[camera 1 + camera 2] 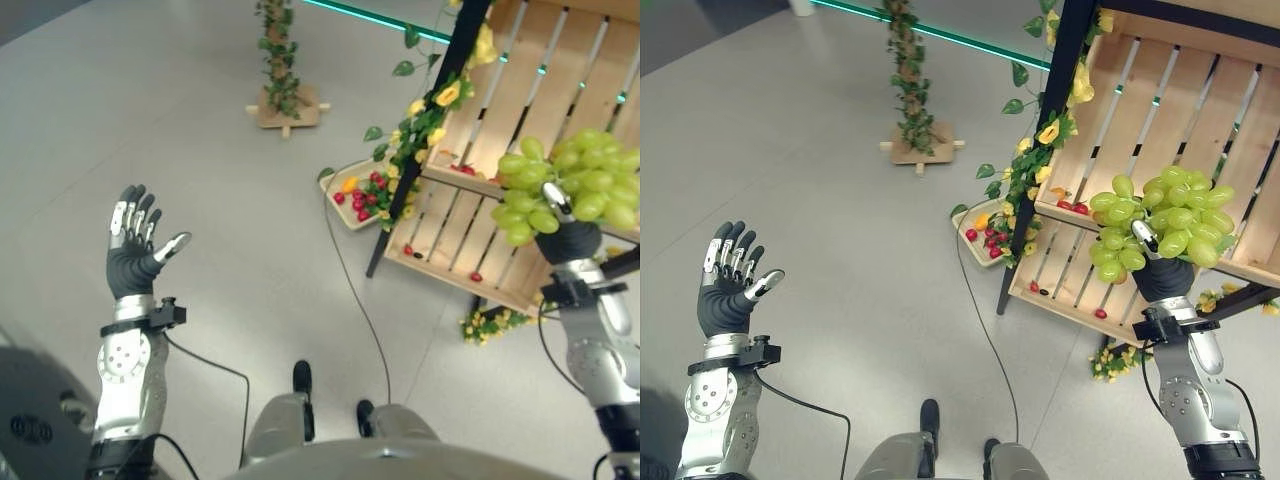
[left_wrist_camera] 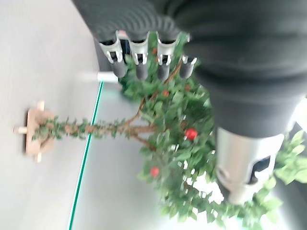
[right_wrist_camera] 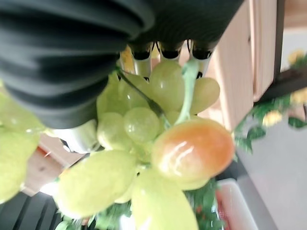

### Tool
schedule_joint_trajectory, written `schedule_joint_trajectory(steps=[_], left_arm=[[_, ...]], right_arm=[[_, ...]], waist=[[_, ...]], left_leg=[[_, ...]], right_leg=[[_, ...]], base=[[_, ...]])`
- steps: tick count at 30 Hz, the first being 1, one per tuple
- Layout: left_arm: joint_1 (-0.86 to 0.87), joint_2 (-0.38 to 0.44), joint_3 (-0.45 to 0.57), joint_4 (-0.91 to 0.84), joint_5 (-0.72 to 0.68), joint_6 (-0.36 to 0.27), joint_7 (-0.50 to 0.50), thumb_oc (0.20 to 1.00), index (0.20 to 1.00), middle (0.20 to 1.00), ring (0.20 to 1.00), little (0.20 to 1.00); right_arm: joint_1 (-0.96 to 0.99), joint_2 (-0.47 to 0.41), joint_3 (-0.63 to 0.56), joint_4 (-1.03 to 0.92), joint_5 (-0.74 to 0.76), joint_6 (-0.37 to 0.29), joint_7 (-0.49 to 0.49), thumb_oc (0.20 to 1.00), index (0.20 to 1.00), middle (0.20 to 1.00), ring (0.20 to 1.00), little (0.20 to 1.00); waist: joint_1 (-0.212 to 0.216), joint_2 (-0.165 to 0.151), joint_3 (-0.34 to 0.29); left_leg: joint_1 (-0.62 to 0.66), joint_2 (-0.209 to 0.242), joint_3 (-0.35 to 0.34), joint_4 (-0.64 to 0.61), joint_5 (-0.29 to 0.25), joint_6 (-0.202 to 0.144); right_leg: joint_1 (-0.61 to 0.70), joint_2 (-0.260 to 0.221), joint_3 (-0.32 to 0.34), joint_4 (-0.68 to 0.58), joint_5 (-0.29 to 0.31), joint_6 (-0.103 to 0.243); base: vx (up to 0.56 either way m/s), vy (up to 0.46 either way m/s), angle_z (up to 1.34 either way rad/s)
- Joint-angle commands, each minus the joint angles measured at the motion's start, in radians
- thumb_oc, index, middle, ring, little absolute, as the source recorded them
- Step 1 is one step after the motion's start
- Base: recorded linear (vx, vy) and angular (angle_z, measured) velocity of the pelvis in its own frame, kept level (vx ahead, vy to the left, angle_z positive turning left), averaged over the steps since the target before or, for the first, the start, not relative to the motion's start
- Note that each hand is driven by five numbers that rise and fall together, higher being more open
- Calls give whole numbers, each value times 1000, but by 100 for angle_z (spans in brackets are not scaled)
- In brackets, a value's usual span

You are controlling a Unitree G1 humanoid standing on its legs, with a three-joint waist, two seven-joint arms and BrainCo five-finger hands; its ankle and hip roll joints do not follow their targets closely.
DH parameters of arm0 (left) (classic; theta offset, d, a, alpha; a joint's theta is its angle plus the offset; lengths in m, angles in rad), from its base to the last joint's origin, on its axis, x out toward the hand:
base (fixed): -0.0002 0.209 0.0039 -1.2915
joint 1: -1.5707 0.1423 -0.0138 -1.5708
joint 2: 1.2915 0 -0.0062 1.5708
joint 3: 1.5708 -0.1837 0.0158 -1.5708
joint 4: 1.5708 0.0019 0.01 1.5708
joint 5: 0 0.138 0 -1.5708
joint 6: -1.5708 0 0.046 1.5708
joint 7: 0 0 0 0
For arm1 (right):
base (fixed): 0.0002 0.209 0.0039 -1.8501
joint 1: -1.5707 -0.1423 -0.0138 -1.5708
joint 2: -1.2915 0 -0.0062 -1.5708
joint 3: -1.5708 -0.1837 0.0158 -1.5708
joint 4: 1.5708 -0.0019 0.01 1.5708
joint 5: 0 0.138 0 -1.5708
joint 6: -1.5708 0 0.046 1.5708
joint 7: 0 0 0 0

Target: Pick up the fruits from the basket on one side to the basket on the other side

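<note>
A bunch of green grapes [image 1: 1160, 222] is held aloft by the right hand [image 1: 1163, 275], in front of the slatted wooden crate shelf [image 1: 1200, 110]. In the right wrist view the fingers [image 3: 144, 57] are seen curled into the cluster from above, with the thumb pressed against its side, so the bunch is pinched rather than cradled. The left hand [image 1: 135, 245] is raised over the bare floor, well apart from the fruit, with its fingers spread and nothing in it.

Several risks can be judged from this. The grip is taken on loose, round berries and a thin stem (one berry in the wrist view is orange-tinged), so a single grape could be squeezed out or torn off, and the bunch could sag or slip if the arm is swung quickly. The bunch hangs just beside the edge of the shelf and near the black upright [image 1: 1065, 90] wound with leaves and yellow flowers [image 1: 1045, 135]; a careless sweep could catch the grapes or the hand on either.

A tray of small red fruits [image 1: 362, 195] lies on the floor at the foot of the upright, and a few red berries rest on the slats. The receiving basket cannot be made out, so a misjudged drop point is a further hazard.
</note>
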Motion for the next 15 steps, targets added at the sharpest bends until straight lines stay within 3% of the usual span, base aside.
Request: schedule_joint_trajectory(steps=[1, 6, 9, 10, 11, 12, 14, 15], left_arm=[[-15, 51, 31, -53, 40, -69, 9, 1000, 1000, 1000, 1000, 1000], [-33, 65, 24, -59, 58, -70, 25, 1000, 1000, 1000, 1000, 1000], [-36, 67, 23, -59, 67, -68, 30, 1000, 1000, 1000, 1000, 1000], [-37, 67, 24, -59, 67, -68, 30, 1000, 1000, 1000, 1000, 1000], [-34, 74, 24, -63, 68, -71, 35, 1000, 1000, 1000, 1000, 1000], [-32, 76, 27, -70, 69, -71, 40, 1000, 1000, 1000, 1000, 1000], [-31, 74, 33, -72, 60, -77, 44, 1000, 1000, 1000, 1000, 1000], [-30, 72, 34, -71, 54, -79, 43, 1000, 1000, 1000, 1000, 1000]], right_arm=[[-115, -9, -3, -12, -22, -70, -8, 200, 200, 200, 200, 200], [-113, 29, 7, -21, -37, -63, -10, 200, 200, 200, 200, 200], [-112, 41, 5, -26, -48, -66, -15, 200, 200, 200, 200, 200], [-114, 41, 5, -26, -48, -66, -15, 200, 200, 200, 200, 200], [-127, 45, 19, -24, -51, -67, -20, 200, 200, 200, 200, 200], [-130, 49, 24, -22, -56, -69, -23, 200, 200, 200, 200, 200], [-149, 51, 45, -21, -56, -70, -26, 200, 200, 200, 200, 200], [-154, 46, 50, -18, -53, -69, -26, 200, 200, 200, 200, 200]], waist=[[26, -10, -17], [6, 2, -5], [-17, 5, 27], [-14, 7, 26], [-16, 21, 55], [-14, 23, 63], [-12, 31, 72], [-12, 32, 72]], left_leg=[[0, 45, 28, 74, -92, -44], [37, 43, 90, 68, -139, -17], [84, 29, 117, 61, -167, 2], [81, 33, 120, 59, -161, 0], [104, 41, 141, 49, -167, 6], [119, 35, 153, 48, -182, 8], [140, 45, 177, 41, -195, -2], [140, 48, 180, 43, -193, -7]], right_leg=[[92, 43, -11, -82, 73, 44], [21, 2, -11, 37, 97, 111], [-60, -30, -40, 172, 202, 174], [-64, -26, -38, 168, 210, 173], [-134, -38, -100, 241, 219, 166], [-151, -78, -146, 237, 206, 152], [-187, -142, -213, 152, 190, 133], [-194, -142, -215, 101, 200, 125]], base=[[36, 127, -30], [41, 175, -36], [-8, 114, -36], [-78, 157, -26], [-61, 139, -28], [-43, 144, -62], [59, 19, -77], [102, -57, -57]])
